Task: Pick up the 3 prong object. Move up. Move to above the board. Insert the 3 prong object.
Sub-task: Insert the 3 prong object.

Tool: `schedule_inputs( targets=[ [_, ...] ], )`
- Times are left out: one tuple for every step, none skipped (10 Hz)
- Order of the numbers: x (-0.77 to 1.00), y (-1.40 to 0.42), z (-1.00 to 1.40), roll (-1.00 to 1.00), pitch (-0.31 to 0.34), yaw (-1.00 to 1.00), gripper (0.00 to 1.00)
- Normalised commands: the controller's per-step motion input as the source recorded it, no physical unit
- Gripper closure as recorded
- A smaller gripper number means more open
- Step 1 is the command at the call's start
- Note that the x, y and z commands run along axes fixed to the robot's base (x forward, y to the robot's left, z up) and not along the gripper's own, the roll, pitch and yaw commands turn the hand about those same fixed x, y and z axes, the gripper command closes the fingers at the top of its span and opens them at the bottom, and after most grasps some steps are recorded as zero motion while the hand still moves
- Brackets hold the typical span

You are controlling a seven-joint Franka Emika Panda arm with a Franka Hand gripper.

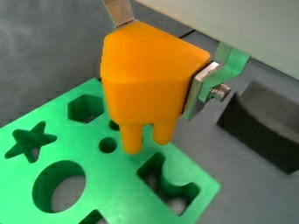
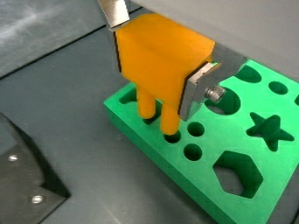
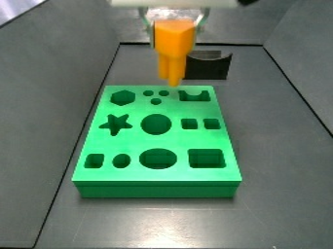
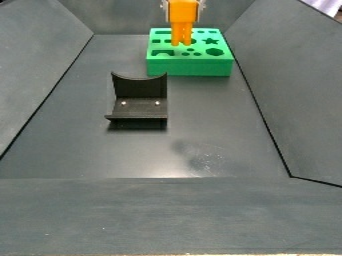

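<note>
The gripper is seen clenched on the 3 prong object, its silver fingers pressed flat against opposite sides of the orange blocky top in both wrist views. The piece is held upright, legs pointing down, directly over the board. In a wrist view the legs are seen hanging in the air by the group of small round holes near one edge of the green slab; the tips are still above the board and have not entered the holes. In a side view the piece is placed above the far edge of the board, just over the three small holes, with the gripper partly cut off by the frame's upper edge. The star cutout, the hexagon, the large circles and the square openings are seen unoccupied. The board is seen lying flat on the dark floor of the enclosure. The fixture is seen standing on the floor well apart from the board in a side view, nearer the camera, while the orange piece is seen at the board's far side. A dark block is noted just beside the board in a wrist view.
</note>
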Motion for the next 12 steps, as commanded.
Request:
schedule_inputs(
  targets=[
    [-0.15,-0.17,-0.34,0.1,-0.107,0.0,1.0],
    [-0.16,-0.08,-0.2,0.1,-0.033,0.0,1.0],
    [-0.26,0.0,-0.08,0.08,0.0,-0.07,1.0],
    [-0.31,0.0,-0.08,0.08,0.0,-0.15,1.0],
    [-0.04,0.0,0.0,0.01,0.0,0.0,1.0],
    [-0.07,0.0,-0.07,0.06,0.0,-0.05,1.0],
    [-0.08,0.0,-0.17,0.09,0.0,-0.28,1.0],
    [-0.03,0.0,-0.13,0.05,0.0,-0.26,1.0],
    [0.0,-0.02,-0.02,0.0,-0.019,0.0,1.0],
    [-0.01,-0.09,-0.17,0.02,-0.026,-0.03,1.0],
    [0.0,-0.07,-0.09,0.01,-0.019,-0.02,1.0],
    [0.0,0.0,-0.01,0.0,-0.004,0.0,1.0]
  ],
)
